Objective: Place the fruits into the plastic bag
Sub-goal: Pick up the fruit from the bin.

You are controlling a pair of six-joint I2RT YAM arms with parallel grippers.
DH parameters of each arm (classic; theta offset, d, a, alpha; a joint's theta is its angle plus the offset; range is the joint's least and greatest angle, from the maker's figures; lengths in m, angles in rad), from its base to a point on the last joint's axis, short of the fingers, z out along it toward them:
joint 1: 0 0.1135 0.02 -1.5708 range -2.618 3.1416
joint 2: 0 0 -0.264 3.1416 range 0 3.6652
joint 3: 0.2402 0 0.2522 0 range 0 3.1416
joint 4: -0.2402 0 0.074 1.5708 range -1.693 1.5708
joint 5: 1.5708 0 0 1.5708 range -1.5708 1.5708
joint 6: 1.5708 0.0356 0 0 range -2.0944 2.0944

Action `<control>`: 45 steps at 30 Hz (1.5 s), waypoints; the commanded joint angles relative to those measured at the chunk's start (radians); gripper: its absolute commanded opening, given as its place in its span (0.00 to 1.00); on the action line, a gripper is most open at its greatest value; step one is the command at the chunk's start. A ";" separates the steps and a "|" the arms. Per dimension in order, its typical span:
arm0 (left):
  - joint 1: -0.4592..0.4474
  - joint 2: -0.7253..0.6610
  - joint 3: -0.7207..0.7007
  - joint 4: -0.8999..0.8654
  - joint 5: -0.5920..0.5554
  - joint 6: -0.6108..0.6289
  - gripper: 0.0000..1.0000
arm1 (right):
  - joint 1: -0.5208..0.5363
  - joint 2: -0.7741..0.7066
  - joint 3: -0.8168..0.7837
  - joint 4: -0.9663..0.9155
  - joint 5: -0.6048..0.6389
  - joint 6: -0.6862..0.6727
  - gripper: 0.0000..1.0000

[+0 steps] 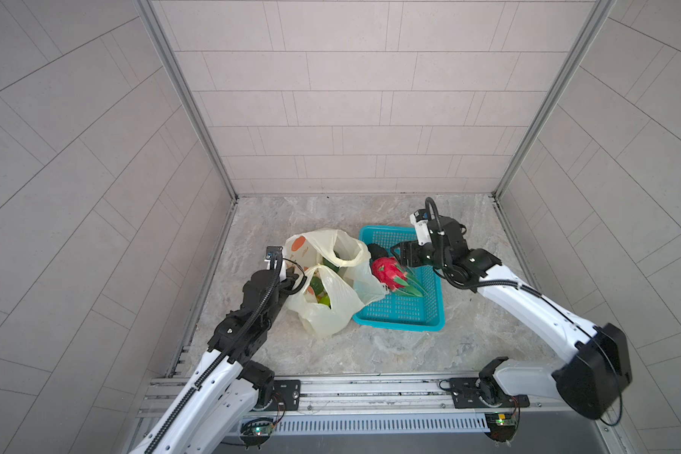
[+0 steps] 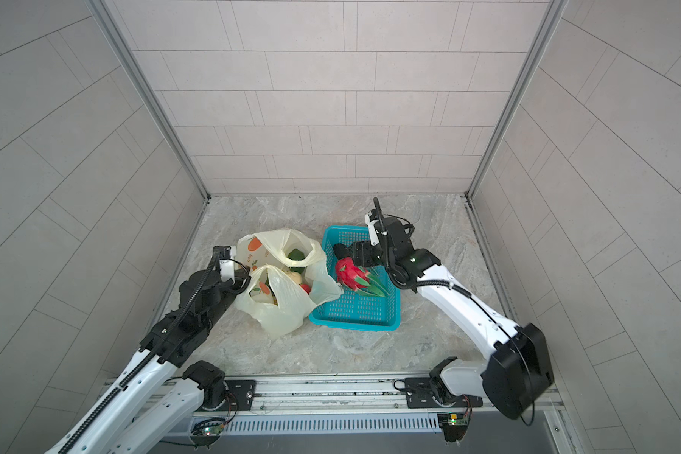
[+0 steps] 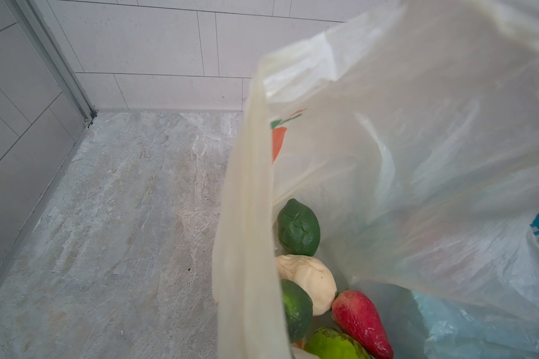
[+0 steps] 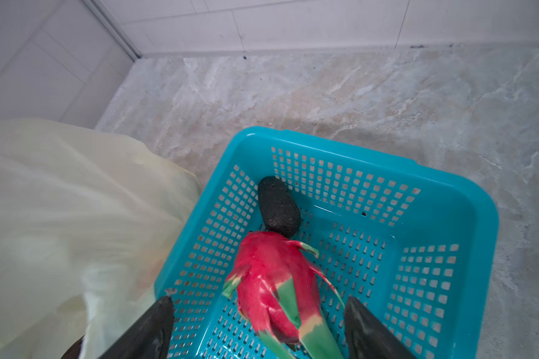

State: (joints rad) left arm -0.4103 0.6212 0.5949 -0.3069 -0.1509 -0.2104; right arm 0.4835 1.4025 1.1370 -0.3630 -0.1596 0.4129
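Left gripper (image 1: 294, 280) pinched shut on edge of plastic bag (image 1: 331, 314); bag mouth open. Inside bag: round green fruits (image 3: 297, 228), small red fruit (image 3: 360, 321). Beside bag, teal basket (image 1: 398, 323). In it, dragon fruit (image 4: 274, 279) lies between wide-spread fingers of right gripper (image 4: 259, 303), not gripped. Dark brown fruit (image 4: 277, 206) just behind it.

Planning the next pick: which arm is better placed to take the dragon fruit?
Right. The right gripper, open, straddles the dragon fruit in the basket; the left gripper is shut on the plastic bag, holding it open.
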 commanded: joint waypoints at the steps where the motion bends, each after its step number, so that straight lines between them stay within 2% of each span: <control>1: 0.005 -0.009 -0.004 0.025 -0.029 0.001 0.00 | -0.006 0.199 0.127 -0.103 0.004 0.008 0.81; 6: 0.006 -0.012 -0.007 0.023 -0.033 0.002 0.00 | -0.010 0.493 0.383 -0.182 -0.049 0.026 0.81; 9: 0.007 -0.013 -0.012 0.026 -0.037 0.003 0.00 | -0.010 0.613 0.493 -0.182 -0.057 0.057 0.80; 12: 0.007 -0.009 -0.017 0.031 -0.039 0.005 0.00 | -0.010 0.692 0.559 -0.188 -0.013 0.084 0.80; 18: 0.008 -0.006 -0.028 0.045 -0.035 0.004 0.00 | -0.008 0.784 0.581 -0.218 0.148 0.204 0.76; 25: 0.010 -0.015 -0.035 0.043 -0.036 0.009 0.00 | -0.012 0.767 0.494 -0.214 0.228 0.333 0.71; 27: 0.010 -0.018 -0.038 0.041 -0.035 0.007 0.00 | -0.016 0.741 0.451 -0.176 0.229 0.351 0.65; 31: 0.011 -0.017 -0.038 0.045 -0.031 0.005 0.00 | -0.036 0.726 0.420 -0.136 0.195 0.371 0.42; 37: 0.013 -0.018 -0.032 0.040 -0.024 0.010 0.00 | -0.056 0.651 0.328 -0.030 0.104 0.371 0.17; 41: 0.013 -0.017 -0.034 0.041 -0.023 0.011 0.00 | -0.065 0.547 0.237 0.032 0.061 0.365 0.04; 45: 0.014 -0.017 -0.036 0.047 -0.019 0.005 0.00 | -0.075 0.430 0.148 0.065 0.038 0.355 0.00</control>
State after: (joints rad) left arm -0.4049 0.6113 0.5655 -0.2810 -0.1757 -0.2092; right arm 0.4122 1.9263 1.3190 -0.3168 -0.0898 0.7609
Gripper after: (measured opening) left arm 0.046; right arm 0.378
